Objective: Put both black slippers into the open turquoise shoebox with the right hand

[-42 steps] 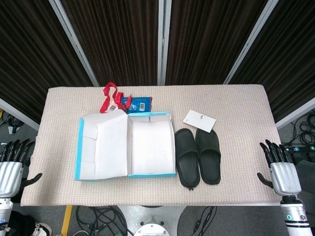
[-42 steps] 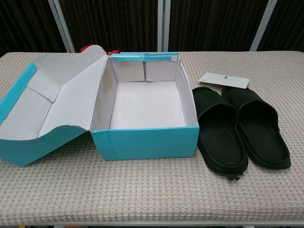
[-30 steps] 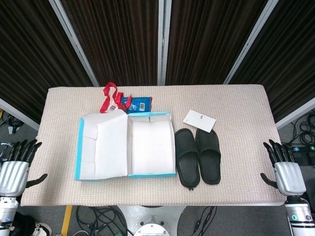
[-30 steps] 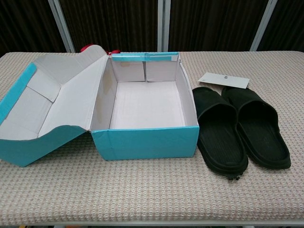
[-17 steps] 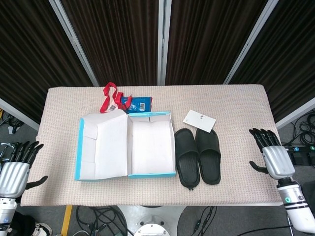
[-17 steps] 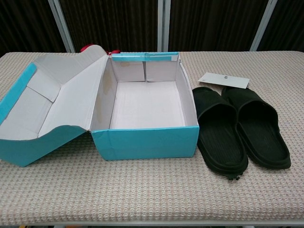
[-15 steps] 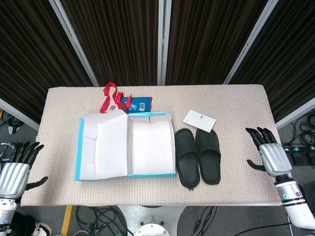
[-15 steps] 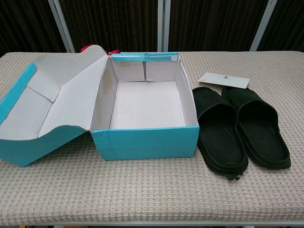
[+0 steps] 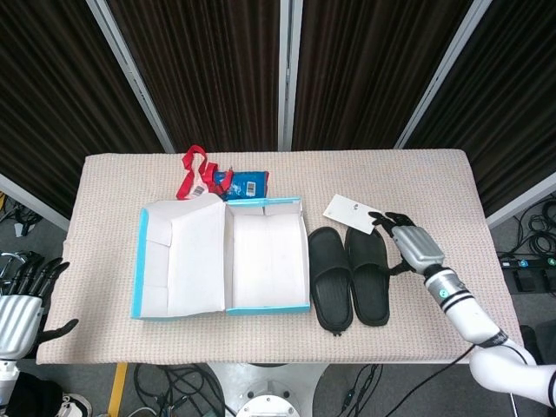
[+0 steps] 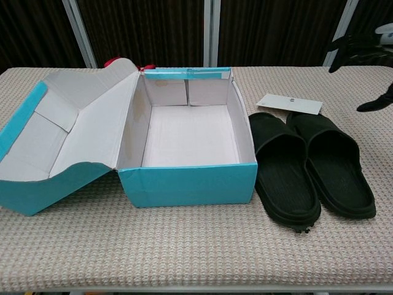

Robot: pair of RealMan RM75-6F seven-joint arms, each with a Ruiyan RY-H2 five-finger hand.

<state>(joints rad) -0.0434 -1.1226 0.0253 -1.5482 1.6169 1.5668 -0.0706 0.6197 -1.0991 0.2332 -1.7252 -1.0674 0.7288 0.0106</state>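
Far left, off the table's front corner: the left hand [image 9: 19,306], fingers spread, holding nothing. On the beige woven table cover [image 9: 417,182] lies the open turquoise shoebox [image 9: 261,261], its lid [image 9: 178,261] folded out flat to the left, white interior bare. Behind the box, near the table's far edge: a red strap [image 9: 193,171] and a blue packet [image 9: 246,182] carrying a barcode label. Just right of the box, the two black slippers lie side by side on the cover, soles down: the left slipper [image 9: 330,276] close beside the box wall, the right slipper [image 9: 367,274] touching it. A white card [image 9: 350,212] lies just behind the slippers. The right hand [image 9: 412,243] hovers just beside the right slipper, fingers apart, gripping nothing.
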